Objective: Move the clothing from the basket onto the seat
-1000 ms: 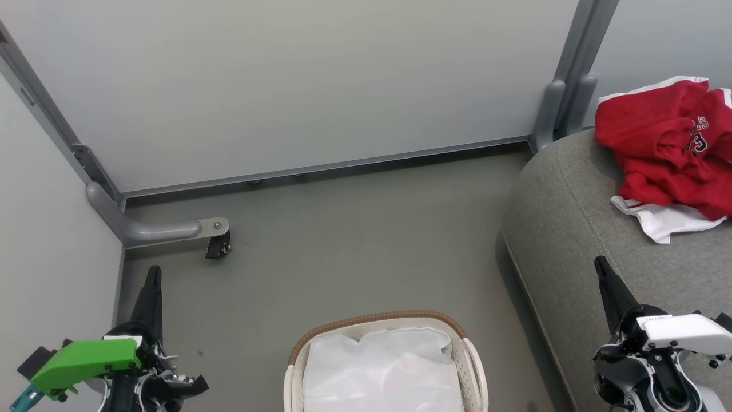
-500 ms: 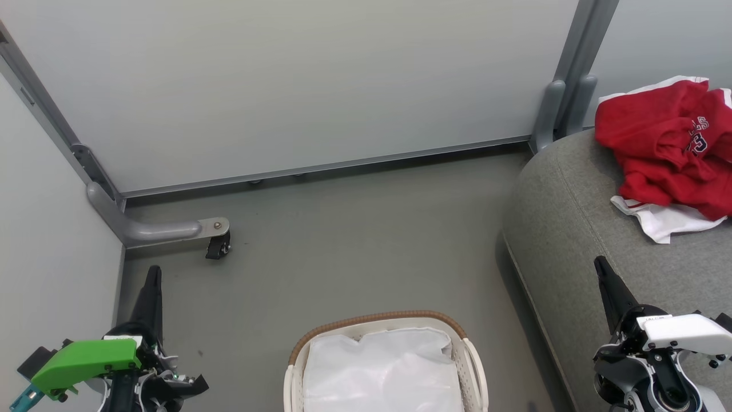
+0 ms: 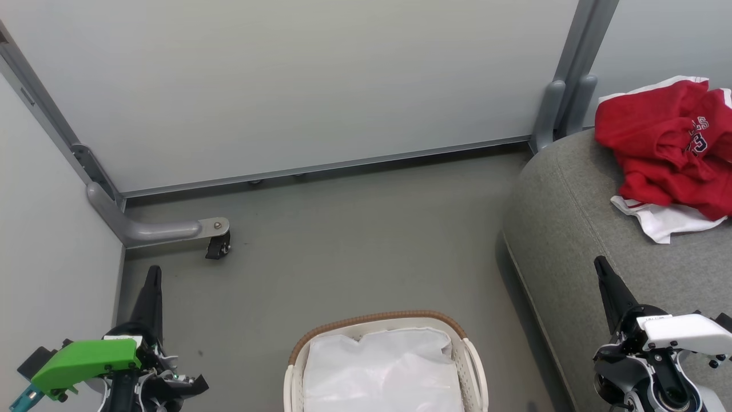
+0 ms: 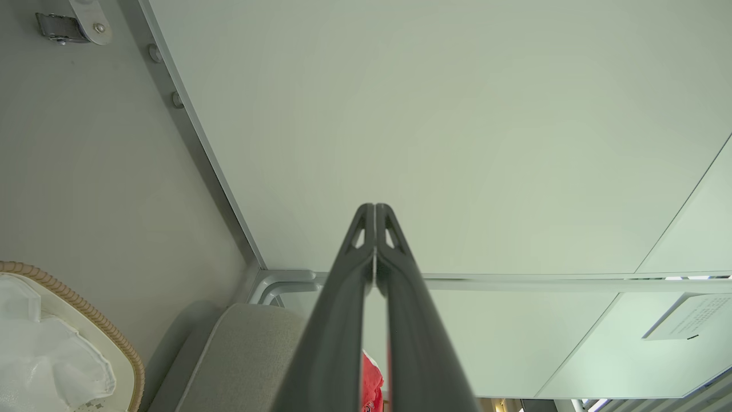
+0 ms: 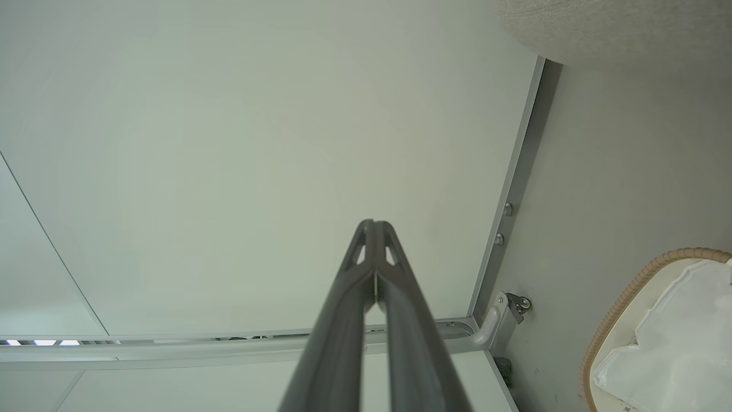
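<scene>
Clothing (image 3: 657,134) on seat (image 3: 572,229); tools (image 4: 374,209) (image 5: 373,223) closed, empty

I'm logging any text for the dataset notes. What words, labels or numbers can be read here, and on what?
None reads as a whole word.
On the clothing on the seat: navy-and-white lettering, crumpled into folds, only fragments, unreadable.
On the white housing of the right gripper: tiny dark print, too small.
On the paper sheet in the left wrist view: printed lines, too blurred.

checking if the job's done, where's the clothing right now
In the head view the clothing lies bunched on the seat at the upper right, apart from the basket at bottom centre.
</scene>
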{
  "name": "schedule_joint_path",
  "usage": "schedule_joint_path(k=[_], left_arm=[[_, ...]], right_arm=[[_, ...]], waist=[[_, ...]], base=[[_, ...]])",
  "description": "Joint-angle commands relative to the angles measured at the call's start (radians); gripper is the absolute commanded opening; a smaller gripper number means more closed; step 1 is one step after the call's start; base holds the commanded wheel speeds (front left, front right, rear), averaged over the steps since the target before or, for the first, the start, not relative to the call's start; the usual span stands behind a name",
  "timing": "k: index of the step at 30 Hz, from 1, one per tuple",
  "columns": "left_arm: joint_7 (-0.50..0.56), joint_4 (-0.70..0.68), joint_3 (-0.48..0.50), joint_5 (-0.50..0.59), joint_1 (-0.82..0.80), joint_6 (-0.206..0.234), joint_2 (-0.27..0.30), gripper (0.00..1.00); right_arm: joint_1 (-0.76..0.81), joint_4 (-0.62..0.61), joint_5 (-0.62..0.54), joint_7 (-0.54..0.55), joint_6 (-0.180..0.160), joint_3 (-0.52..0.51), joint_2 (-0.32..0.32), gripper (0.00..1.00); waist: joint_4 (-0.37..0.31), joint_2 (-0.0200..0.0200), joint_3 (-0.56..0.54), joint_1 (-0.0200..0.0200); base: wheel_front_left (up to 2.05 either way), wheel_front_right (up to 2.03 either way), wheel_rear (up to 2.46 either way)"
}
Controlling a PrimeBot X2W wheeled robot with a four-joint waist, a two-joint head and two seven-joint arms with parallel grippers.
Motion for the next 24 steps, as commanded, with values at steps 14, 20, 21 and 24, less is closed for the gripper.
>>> schedule_joint_path(k=[14, 20, 21, 24], left_arm=[[0.003, -0.002, 0.002, -0.003, -0.010, -0.005, 0.005, 0.00], [0.003, -0.002, 0.002, -0.003, -0.010, -0.005, 0.005, 0.00], [0.003, -0.002, 0.002, -0.003, -0.010, -0.005, 0.005, 0.00], [0.003, -0.002, 0.002, -0.003, -0.010, -0.005, 0.005, 0.00]], right_arm=[[-0.006, -0.004, 0.003, 0.001, 0.000, -0.002, -0.006, 0.00], [-0.006, -0.004, 0.003, 0.001, 0.000, -0.002, -0.006, 0.00], [-0.006, -0.004, 0.003, 0.001, 0.000, -0.002, -0.006, 0.00], [-0.006, -0.004, 0.003, 0.001, 0.000, -0.002, -0.006, 0.00]], waist=[[0.000, 0.0000, 0.000, 0.0000], [0.000, 0.0000, 0.000, 0.0000], [0.000, 0.0000, 0.000, 0.0000], [0.000, 0.0000, 0.000, 0.0000]], base=[[0.00, 0.00, 0.00], [0.00, 0.00, 0.00], [0.00, 0.00, 0.00], [0.00, 0.00, 0.00]])
